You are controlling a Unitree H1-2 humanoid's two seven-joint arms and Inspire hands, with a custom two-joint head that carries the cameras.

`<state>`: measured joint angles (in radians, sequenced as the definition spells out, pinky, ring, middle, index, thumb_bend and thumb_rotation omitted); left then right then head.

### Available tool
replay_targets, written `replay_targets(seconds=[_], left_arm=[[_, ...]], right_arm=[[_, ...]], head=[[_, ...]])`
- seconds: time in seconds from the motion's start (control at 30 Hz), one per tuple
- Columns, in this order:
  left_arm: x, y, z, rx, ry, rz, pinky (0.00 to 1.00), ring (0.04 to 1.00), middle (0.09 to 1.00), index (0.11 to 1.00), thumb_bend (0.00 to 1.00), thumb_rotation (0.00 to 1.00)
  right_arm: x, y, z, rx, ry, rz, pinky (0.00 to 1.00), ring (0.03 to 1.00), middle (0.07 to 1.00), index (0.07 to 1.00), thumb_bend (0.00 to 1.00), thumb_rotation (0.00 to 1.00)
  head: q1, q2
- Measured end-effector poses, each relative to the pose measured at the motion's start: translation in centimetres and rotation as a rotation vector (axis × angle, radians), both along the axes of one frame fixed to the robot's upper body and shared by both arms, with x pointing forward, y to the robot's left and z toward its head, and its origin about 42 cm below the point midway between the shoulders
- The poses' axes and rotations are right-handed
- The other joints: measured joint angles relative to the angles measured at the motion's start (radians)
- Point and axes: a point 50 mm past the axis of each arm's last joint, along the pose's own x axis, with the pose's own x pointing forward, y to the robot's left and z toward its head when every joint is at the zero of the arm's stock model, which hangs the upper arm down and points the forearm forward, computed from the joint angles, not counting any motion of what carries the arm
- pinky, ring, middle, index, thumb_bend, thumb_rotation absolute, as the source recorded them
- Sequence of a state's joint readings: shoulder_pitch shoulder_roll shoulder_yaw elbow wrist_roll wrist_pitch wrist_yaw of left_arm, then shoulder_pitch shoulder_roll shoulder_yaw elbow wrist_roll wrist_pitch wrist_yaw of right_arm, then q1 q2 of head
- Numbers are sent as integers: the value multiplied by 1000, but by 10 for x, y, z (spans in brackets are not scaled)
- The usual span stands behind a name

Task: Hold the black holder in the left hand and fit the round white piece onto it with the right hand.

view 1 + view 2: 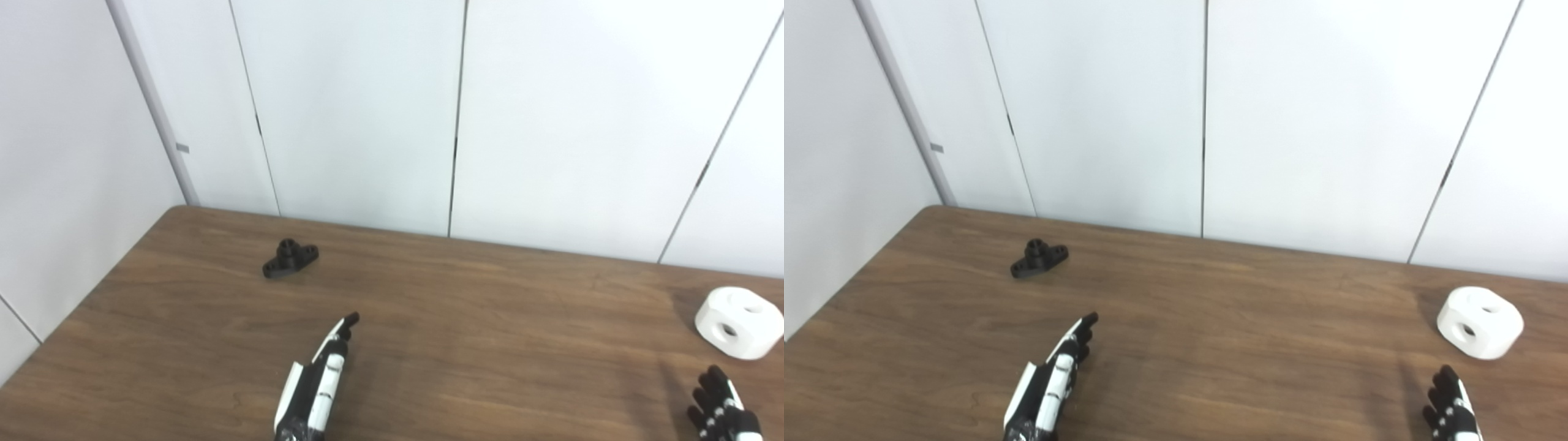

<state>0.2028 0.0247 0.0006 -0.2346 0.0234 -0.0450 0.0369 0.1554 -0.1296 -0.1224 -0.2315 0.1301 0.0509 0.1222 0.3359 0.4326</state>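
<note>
The black holder (290,258) lies flat on the wooden table (465,343) toward the far left, its short post pointing up. The round white piece (739,323), with holes in its top and side, rests at the far right of the table. My left hand (318,383) reaches in from the bottom, fingers stretched forward and holding nothing, well short of the holder. My right hand (723,410) shows at the bottom right corner with its fingers spread, open, just below the white piece and apart from it.
White wall panels (367,110) stand right behind the table's far edge. The table's left edge (92,294) runs diagonally beside the holder. Bare wood lies between the two hands.
</note>
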Motion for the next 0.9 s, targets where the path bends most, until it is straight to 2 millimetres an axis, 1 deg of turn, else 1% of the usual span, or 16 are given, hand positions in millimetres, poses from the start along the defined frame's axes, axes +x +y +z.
replay_targets(seconds=[0.1,0.17,0.23,0.27,0.3,0.4,0.43,0.47,0.5,0.57,0.67,0.73,0.8,0.9], left_arm=[[0,-1,-1,9,-2,2,1000,1000,1000,958,401,971],[0,-1,-2,9,-2,3,1000,1000,1000,960,440,917],[0,-2,-2,21,-2,3,1000,1000,1000,964,489,900],[0,-2,-2,31,-1,2,1000,1000,1000,966,508,868],[0,-3,-2,47,0,3,1000,1000,1000,964,517,820],[0,-4,1,114,10,22,1000,1000,994,961,558,676],[0,-4,4,138,17,33,1000,1000,990,954,580,562],[0,-3,7,160,21,46,1000,1000,986,949,596,506],[-1,-1,11,178,20,60,1000,994,979,944,619,465],[-2,3,23,230,7,96,1000,993,972,934,698,372],[-2,12,39,322,6,144,1000,999,964,914,774,339],[-1,22,46,392,23,170,1000,1000,956,900,790,322],[1,34,51,471,33,177,1000,1000,952,891,798,309],[5,55,63,566,44,200,1000,1000,951,862,850,295]], right_arm=[[0,-1,0,0,-2,-6,1000,1000,982,1000,632,1000],[0,-1,0,-3,-4,-10,1000,999,972,1000,635,1000],[0,-1,-1,-4,-6,-12,1000,994,968,1000,636,1000],[0,-1,-1,-4,-6,-13,1000,990,963,1000,641,1000],[0,-1,-1,-5,-6,-13,1000,988,960,1000,642,1000],[0,-1,-1,-7,-6,-13,1000,994,959,1000,657,1000],[0,-1,-1,-10,-6,-13,1000,993,958,1000,663,1000],[0,-1,-1,-12,-6,-14,1000,990,957,1000,664,1000],[0,-1,-1,-13,-6,-14,1000,990,957,1000,662,1000],[0,-1,-1,-14,-6,-10,1000,998,991,1000,665,1000],[0,0,-1,-11,-6,0,1000,1000,1000,1000,690,1000],[-1,0,-1,-11,-5,1,1000,1000,1000,1000,700,1000],[-1,0,-1,-11,-5,1,1000,1000,1000,1000,704,1000],[-1,0,-1,-11,-2,1,1000,1000,1000,1000,709,1000]], head=[[2,0],[0,2],[-8,9],[-8,9],[-9,18],[-9,24],[-9,26],[-9,26],[-9,28],[-11,31],[-12,35],[-14,37],[-12,38],[-15,43]])
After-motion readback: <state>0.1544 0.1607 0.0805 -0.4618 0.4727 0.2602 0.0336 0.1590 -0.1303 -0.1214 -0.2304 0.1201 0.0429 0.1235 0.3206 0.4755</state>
